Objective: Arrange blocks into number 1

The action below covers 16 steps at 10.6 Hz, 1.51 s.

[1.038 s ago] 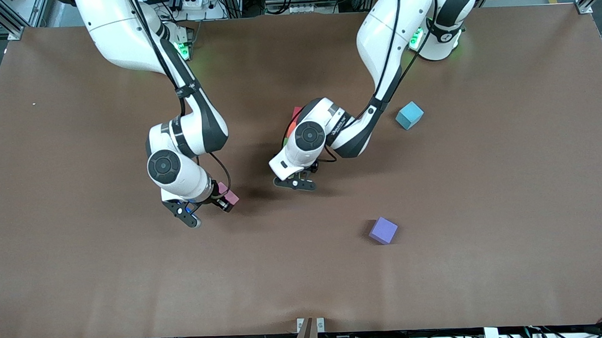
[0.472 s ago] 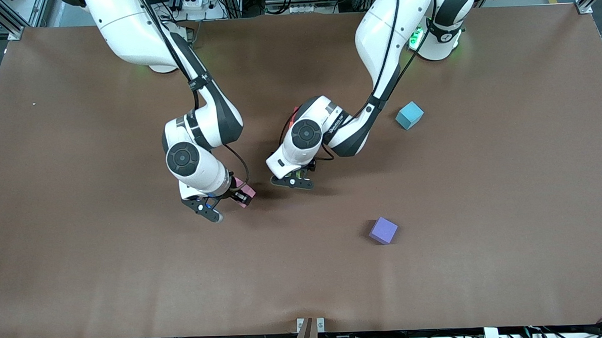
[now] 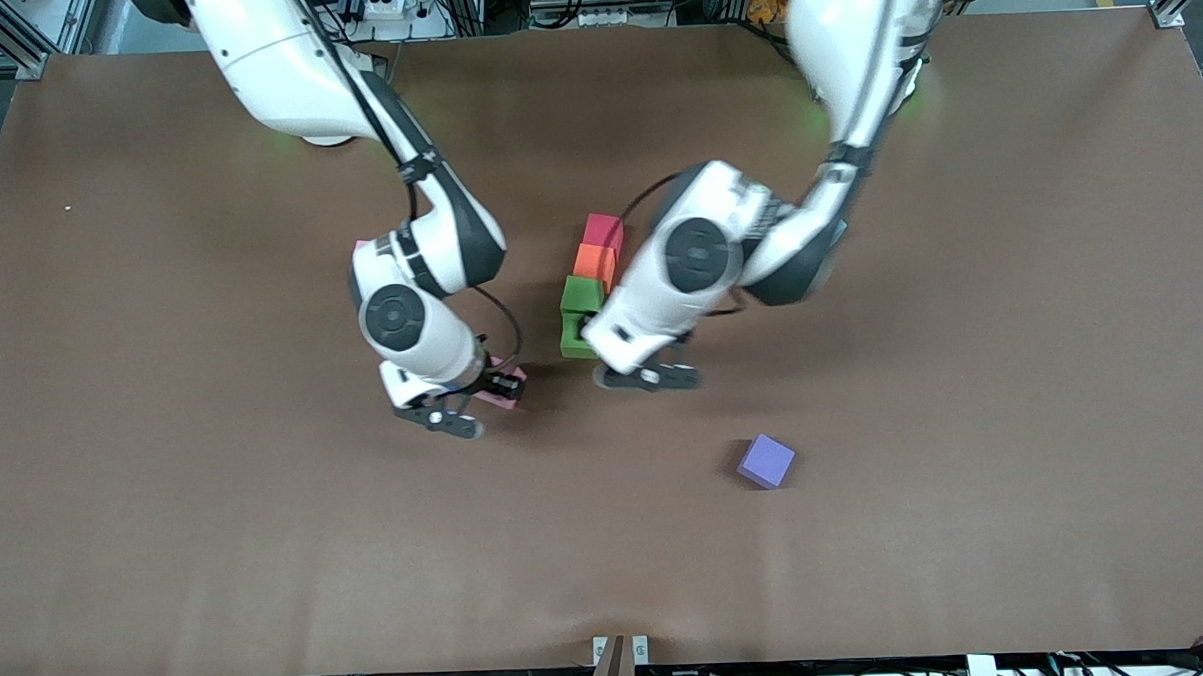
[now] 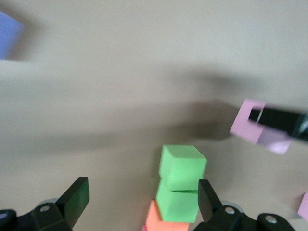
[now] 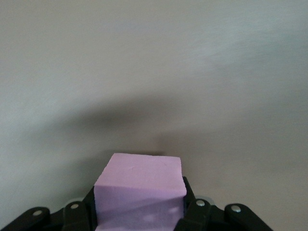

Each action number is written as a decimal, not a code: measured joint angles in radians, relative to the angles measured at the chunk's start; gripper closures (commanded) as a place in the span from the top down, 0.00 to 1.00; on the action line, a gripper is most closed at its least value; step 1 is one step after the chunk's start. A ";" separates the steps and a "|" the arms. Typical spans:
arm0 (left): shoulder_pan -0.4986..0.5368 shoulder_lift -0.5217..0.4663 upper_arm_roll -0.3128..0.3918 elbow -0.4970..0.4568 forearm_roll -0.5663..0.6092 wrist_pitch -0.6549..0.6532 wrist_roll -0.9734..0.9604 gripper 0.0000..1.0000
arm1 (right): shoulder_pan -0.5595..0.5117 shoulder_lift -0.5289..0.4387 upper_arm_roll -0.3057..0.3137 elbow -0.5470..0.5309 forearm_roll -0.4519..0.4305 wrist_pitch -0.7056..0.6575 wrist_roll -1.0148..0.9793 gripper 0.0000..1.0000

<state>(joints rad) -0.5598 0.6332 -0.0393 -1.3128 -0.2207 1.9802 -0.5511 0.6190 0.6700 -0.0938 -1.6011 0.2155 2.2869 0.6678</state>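
Item 1: column of four cubes near the table's middle, touching in a line. Red cube (image 3: 604,230) is sitting farthest from the front camera, then orange cube (image 3: 594,263), then two green cubes (image 3: 580,295) (image 3: 571,336), the last partly hidden by the left arm.

Item 2: pink cube (image 3: 506,386), being pinched by the right gripper (image 3: 484,402) low over the table, beside the nearest green cube, toward the right arm's end; a gap is showing between them. The right wrist view shows the fingers pressing on both of its sides (image 5: 139,192).

Item 3: left gripper (image 4: 139,202), fingers spread, holding nothing, hanging over the green end of the column.

Item 4: purple cube (image 3: 766,461), lying well apart, nearer the front camera.

Handling note: for a numeral 1 the pink cube probably belongs as a flag or foot against the column. Judged best: square it to the column first, lower it flat, slide until it is touching without nudging the line, then release. The left gripper should be clearing away to avoid contact.
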 measured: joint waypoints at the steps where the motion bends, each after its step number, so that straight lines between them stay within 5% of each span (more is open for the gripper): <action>1: 0.067 -0.039 0.002 -0.002 0.008 -0.036 0.016 1.00 | 0.035 0.033 0.002 0.040 0.000 0.002 -0.021 0.00; 5: 0.268 -0.127 0.016 -0.019 0.042 -0.103 0.280 1.00 | 0.130 0.148 0.004 0.188 0.000 0.008 -0.050 0.00; 9: 0.286 -0.135 0.024 -0.028 0.042 -0.148 0.325 1.00 | 0.136 0.175 0.001 0.210 -0.001 0.004 -0.074 0.00; 10: 0.301 -0.149 0.025 -0.026 0.042 -0.168 0.325 1.00 | 0.137 0.175 0.001 0.210 -0.002 0.001 -0.075 0.17; 11: 0.330 -0.182 0.028 -0.021 0.043 -0.214 0.325 1.00 | 0.137 0.175 0.000 0.210 -0.002 -0.001 -0.075 0.73; 12: 0.368 -0.229 0.031 -0.016 0.045 -0.269 0.325 1.00 | 0.137 0.176 0.000 0.210 -0.002 -0.003 -0.075 1.00; 16: 0.482 -0.463 0.025 -0.028 0.148 -0.481 0.329 1.00 | 0.144 0.174 0.000 0.221 -0.002 -0.005 -0.069 1.00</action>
<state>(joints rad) -0.0774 0.1697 -0.0143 -1.3411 -0.0726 1.4995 -0.2218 0.7632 0.8443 -0.0935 -1.3804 0.2130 2.2824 0.5988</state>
